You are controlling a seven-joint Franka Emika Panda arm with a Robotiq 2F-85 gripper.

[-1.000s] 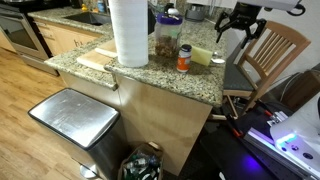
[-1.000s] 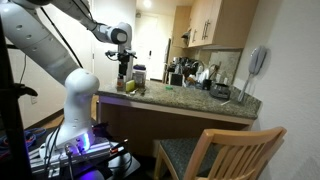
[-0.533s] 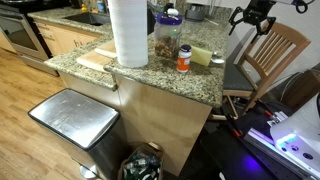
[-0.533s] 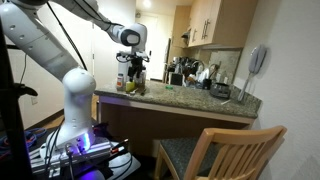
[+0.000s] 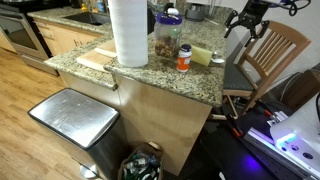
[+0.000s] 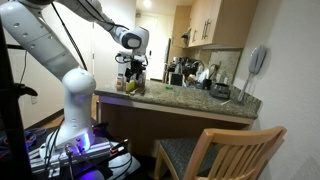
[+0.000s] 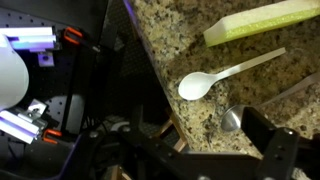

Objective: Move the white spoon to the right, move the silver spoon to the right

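In the wrist view a white plastic spoon (image 7: 222, 76) lies on the granite counter (image 7: 190, 40), bowl toward the counter edge. Just beyond it lies a silver spoon (image 7: 233, 119), its bowl near the edge and its handle partly hidden by one of my fingers. My gripper (image 7: 205, 150) is open and empty, hovering over the counter's edge with the silver spoon's bowl between its fingers' line. The gripper shows above the counter's end in both exterior views (image 5: 247, 22) (image 6: 131, 72). A spoon can be made out in the first of them.
A yellow-green block (image 7: 265, 20) lies beside the white spoon. A paper towel roll (image 5: 128, 30), a jar (image 5: 167, 36) and a small orange bottle (image 5: 184, 58) stand on the counter. A wooden chair (image 5: 272, 55) sits below the gripper; a steel bin (image 5: 75, 115) stands on the floor.
The gripper has shifted along the counter's end and risen slightly, then settled down a little. It stays open and holds nothing.
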